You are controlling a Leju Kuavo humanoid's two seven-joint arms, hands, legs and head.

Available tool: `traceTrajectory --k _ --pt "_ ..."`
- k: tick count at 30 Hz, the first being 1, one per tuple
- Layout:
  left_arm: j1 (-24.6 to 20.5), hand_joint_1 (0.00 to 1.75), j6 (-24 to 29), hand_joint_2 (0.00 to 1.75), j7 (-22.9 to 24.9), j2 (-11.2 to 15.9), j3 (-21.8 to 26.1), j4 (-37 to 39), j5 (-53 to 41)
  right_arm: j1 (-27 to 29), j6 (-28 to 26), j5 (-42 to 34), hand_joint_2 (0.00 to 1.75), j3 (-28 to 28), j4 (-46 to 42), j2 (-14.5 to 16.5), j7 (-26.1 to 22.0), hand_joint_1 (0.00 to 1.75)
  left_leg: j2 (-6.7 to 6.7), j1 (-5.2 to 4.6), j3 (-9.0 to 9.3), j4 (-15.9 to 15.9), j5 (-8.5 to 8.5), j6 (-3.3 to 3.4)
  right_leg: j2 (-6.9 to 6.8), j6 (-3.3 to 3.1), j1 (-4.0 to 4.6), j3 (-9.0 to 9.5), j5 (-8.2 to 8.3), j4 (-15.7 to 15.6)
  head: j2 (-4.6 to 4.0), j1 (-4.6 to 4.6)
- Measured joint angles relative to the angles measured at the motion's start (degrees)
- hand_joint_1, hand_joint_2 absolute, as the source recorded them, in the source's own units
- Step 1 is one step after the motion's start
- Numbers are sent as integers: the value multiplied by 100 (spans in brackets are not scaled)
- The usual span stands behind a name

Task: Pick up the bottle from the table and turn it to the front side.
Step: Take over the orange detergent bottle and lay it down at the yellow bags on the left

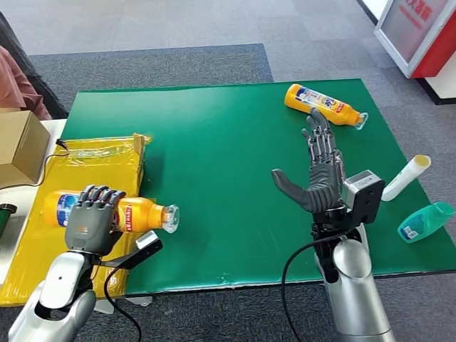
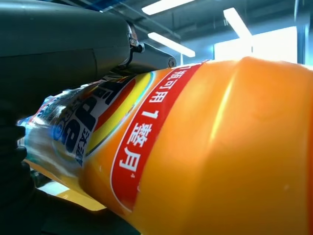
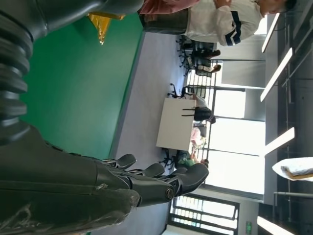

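Note:
An orange bottle [image 1: 137, 214] with a blue and red label and a clear cap lies sideways in my left hand [image 1: 94, 217], which grips it from above over the yellow bag at the table's left edge. Up close, the left wrist view has the same orange bottle [image 2: 221, 152] with its red label band. A second orange bottle [image 1: 323, 105] lies on its side at the far right of the green mat [image 1: 226, 164]. My right hand [image 1: 321, 171] hovers open high above the table, well short of that bottle, fingers stretched toward it and thumb out to the left; its dark fingers [image 3: 155, 178] are spread.
A yellow bag [image 1: 94, 160] covers the table's left part, with a cardboard box [image 1: 21, 146] beyond it. A white tube [image 1: 406, 177] and a teal bottle [image 1: 425, 221] stand at the mat's right edge. A person [image 1: 18, 78] sits at the far left.

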Motion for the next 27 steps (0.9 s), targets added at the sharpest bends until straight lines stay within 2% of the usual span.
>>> traceTrajectory --k 7,12,19,26,27 --pt "-441 175 -293 175 3 191 10 1052 20 -112 45 23 175 4 -197 0 -11 0 0 0 0 0 3 -2 1 -2 0 0 2 0 0 1" --pt "-659 175 -384 175 -91 217 21 1619 135 -228 37 63 175 61 -418 0 40 0 0 0 -1 0 3 -2 1 -2 0 0 2 0 0 1" --pt "-812 175 -529 175 -198 200 20 1985 432 -305 22 93 175 235 -773 0 56 0 0 0 0 0 2 -2 0 -1 0 0 1 0 0 0" --pt "-896 175 -410 175 -326 185 28 2210 618 -304 11 126 175 415 -1034 0 2 0 0 0 3 0 3 -2 0 -1 0 6 1 0 0 0" --pt "-904 144 -399 175 -328 179 28 2227 624 -305 8 128 175 434 -1050 0 1 0 0 0 3 0 3 -2 0 -1 0 7 1 0 0 0"
